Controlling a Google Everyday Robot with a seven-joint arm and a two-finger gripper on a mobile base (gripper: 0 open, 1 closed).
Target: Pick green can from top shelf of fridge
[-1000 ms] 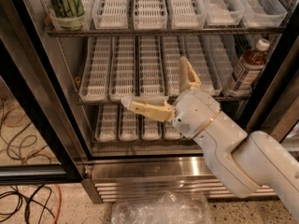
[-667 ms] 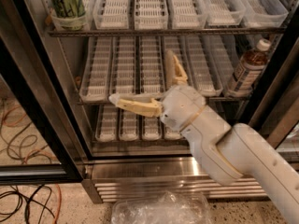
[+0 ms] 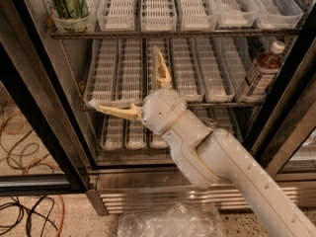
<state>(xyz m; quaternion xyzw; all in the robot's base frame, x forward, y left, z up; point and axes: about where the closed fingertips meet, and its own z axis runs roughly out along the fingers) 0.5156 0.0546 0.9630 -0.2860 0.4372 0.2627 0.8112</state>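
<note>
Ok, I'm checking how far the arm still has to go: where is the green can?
The green can stands at the far left of the top shelf, in the leftmost tray. The open pincer is at the middle rack, below and right of it.

This looks like a shop or a lab, maybe. A big steel fridge (image 3: 163, 181) with glass doors stands here, cables (image 3: 19, 216) lie on the speckled floor, and the robot's gripper (image 3: 129, 80) reaches in, fingers spread wide.
</note>
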